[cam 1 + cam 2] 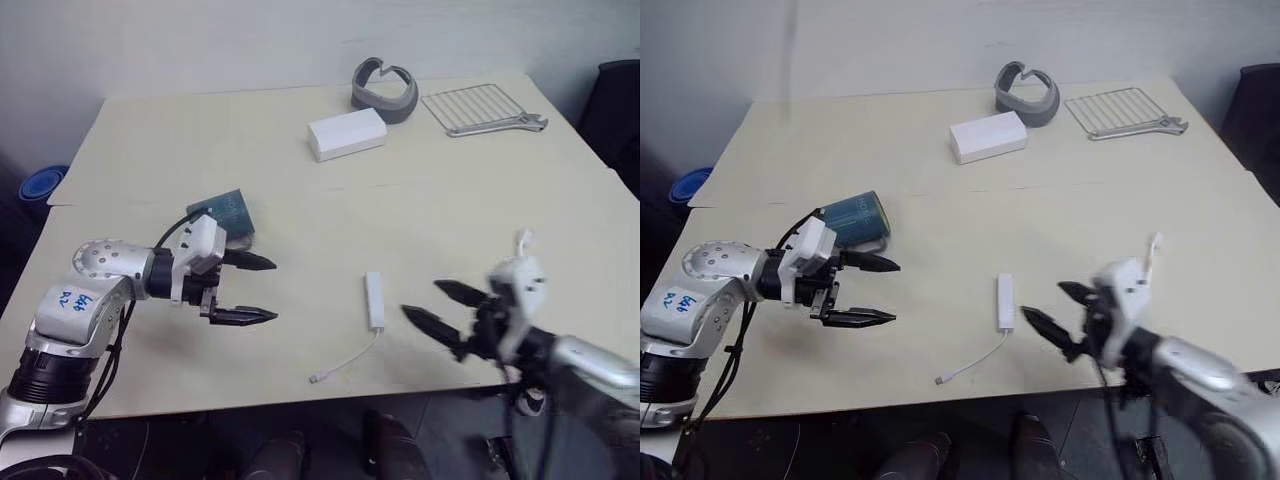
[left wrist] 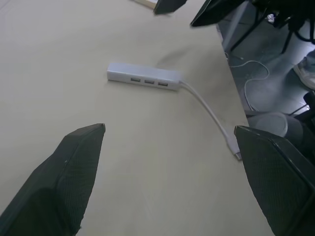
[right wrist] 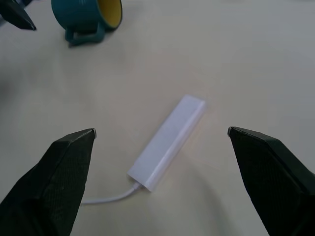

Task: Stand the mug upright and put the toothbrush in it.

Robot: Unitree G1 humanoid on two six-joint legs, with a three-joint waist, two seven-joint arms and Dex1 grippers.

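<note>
You had soft, even room light over the pale table (image 1: 330, 200) — no hard glare, only faint shadows under the left gripper (image 1: 250, 290). The right gripper (image 1: 1060, 315) was smeared by motion blur in both head views — the wrist views stayed fairly sharp, slightly hazy and cool-toned.

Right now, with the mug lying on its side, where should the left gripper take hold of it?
Grip the mug across its round body, coming down from above. It lies on its side with the handle flat on the table, so the rim and handle offer poor purchase. The left gripper is open beside it, holding nothing.
</note>
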